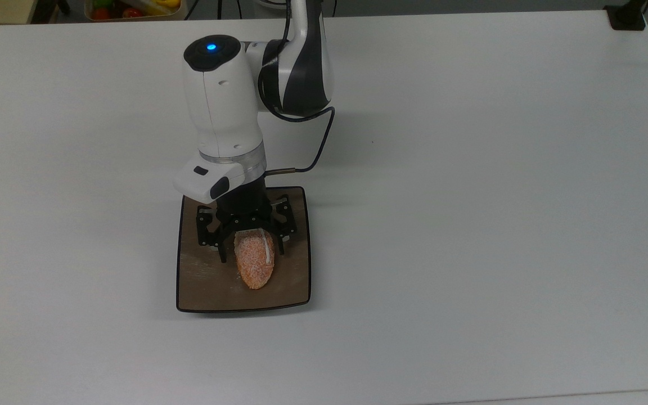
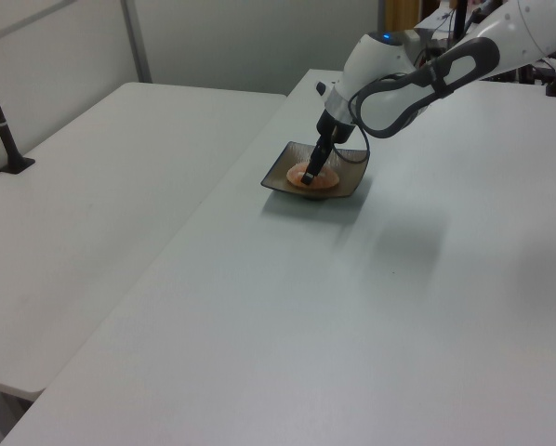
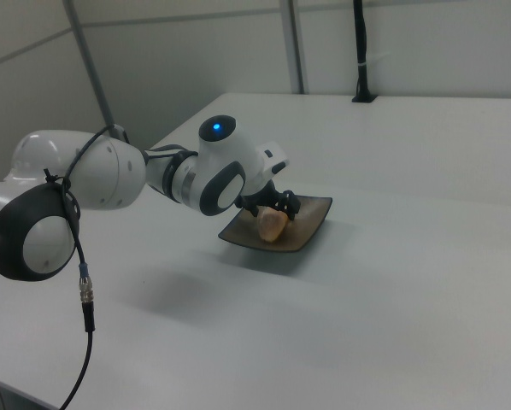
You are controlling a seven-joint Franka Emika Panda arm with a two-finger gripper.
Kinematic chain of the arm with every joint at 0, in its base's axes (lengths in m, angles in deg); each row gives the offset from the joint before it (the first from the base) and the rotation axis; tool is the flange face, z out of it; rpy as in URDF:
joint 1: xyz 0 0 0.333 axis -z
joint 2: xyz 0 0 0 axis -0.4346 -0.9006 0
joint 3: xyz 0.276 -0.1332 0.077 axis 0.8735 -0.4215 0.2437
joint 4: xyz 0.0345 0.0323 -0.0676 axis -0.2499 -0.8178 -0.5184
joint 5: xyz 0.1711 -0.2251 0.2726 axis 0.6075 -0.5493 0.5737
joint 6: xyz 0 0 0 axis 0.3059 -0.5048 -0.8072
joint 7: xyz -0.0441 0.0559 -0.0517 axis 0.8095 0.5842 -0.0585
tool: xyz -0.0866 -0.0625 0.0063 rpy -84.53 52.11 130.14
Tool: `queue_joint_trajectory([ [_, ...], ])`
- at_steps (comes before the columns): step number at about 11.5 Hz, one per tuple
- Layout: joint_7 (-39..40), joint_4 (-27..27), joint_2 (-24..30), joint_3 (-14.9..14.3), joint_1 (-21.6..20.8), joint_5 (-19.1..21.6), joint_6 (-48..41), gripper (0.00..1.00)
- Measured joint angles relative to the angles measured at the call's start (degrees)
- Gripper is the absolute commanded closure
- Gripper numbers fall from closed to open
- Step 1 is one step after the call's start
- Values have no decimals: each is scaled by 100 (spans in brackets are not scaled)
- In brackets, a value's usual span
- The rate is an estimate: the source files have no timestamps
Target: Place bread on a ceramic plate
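- Small oval orange-brown bread roll [image 1: 254, 261] with a pale speckled coating and one white stripe lay flat on the square glossy brown ceramic plate [image 1: 200, 287] with a thin black rim, roughly at its middle.
- In the top view, pointed its long axis from the arm toward the plate's near edge, stripe on the top view's right side.
- Black two-finger claw [image 1: 248, 239] stood spread wide over the roll's far end, one finger [image 1: 218, 247] on each side, gripping nothing.
- Seen in the left view as an orange patch [image 2: 311, 174] in the dish [image 2: 276, 180] beneath the claw [image 2: 310, 173].
- In the right view, showed as a pale tan lump [image 3: 272, 224] on the plate [image 3: 311, 224], just under the claw [image 3: 277, 207].
- Rested on a plain white desk [image 1: 470, 197], plate near the top view's left of centre.
- Bin of coloured items [image 1: 133, 8] sat beyond the desk's far edge in the top view.
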Motion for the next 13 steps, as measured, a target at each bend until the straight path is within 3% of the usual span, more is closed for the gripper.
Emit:
queue_joint_trajectory([
  [2,-216,102,156,0,-2,3,34,0],
  [4,-495,90,669,-7,4,3,-331,0],
  [10,-1132,53,3205,-309,76,-3,-4716,0],
  [13,-1620,-71,3922,-251,-52,-185,-6080,0],
])
